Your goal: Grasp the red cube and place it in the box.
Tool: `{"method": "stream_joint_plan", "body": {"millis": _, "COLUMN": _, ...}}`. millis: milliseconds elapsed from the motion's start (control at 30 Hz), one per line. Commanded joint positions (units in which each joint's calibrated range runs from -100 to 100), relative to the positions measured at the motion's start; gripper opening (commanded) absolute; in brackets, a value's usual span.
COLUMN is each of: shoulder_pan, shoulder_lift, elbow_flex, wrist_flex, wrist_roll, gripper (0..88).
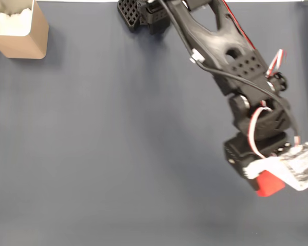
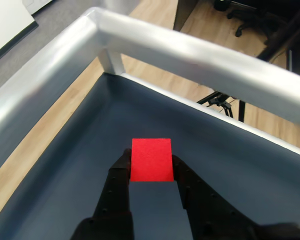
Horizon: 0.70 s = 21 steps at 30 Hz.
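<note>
1. End effector (image 2: 151,167): both fingers (image 2: 115,182) press the sides of the cube (image 2: 151,159) in the wrist view; the cube sits gripped at the fingertips.
2. Cube (image 1: 269,183): in the fixed view it lies at the arm's (image 1: 226,48) tip, lower right over the dark counter (image 1: 118,154).
3. Box (image 1: 20,38): upper left corner of the counter, well apart from the cube, white padding (image 1: 13,21) inside.
4. Wrist view: a metal rail (image 2: 190,50) borders the counter edge.

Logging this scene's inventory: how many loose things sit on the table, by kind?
red cube, held in the pincer: 1
box, tan with white padding, at the fixed view's top left: 1
Total: 2
</note>
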Motion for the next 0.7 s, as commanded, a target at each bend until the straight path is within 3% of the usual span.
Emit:
{"method": "stream_joint_plan", "body": {"millis": 0, "shoulder_pan": 3.2, "shoulder_lift": -10.7, "elbow_flex": 2.6, "wrist_flex": 0.4, "wrist_roll": 0.2, "gripper": 5.5}}
{"method": "stream_joint_plan", "body": {"millis": 667, "shoulder_pan": 22.8, "shoulder_lift": -36.7, "elbow_flex": 27.8, "wrist_flex": 0.8, "wrist_roll": -0.1, "gripper": 5.0}}
